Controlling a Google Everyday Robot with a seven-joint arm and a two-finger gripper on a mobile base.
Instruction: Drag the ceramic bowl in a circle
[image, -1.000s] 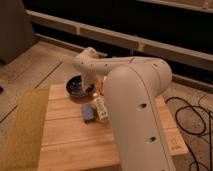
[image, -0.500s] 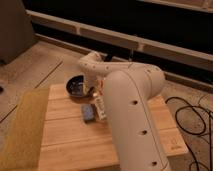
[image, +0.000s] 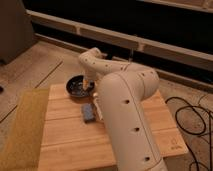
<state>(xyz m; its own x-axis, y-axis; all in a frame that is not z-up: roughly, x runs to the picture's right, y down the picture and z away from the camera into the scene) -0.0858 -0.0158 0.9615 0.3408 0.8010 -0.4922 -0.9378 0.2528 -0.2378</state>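
Note:
The ceramic bowl (image: 76, 85), small, round and black with a glossy dark inside, sits at the far left corner of the wooden table (image: 65, 142). My white arm rises from the near side, bends over the table and comes down at the bowl's right rim. The gripper (image: 90, 87) is at that rim, mostly hidden by the wrist, so I cannot make out whether it touches or holds the bowl.
A small blue-grey rectangular item (image: 88, 113) lies on the table just in front of the bowl, beside the arm. A yellowish mat (image: 22, 130) borders the table's left side. Black cables (image: 196, 116) lie on the floor at right. A dark wall runs behind.
The arm's big elbow section has swung slightly to the left. The bowl stays in about the same spot.

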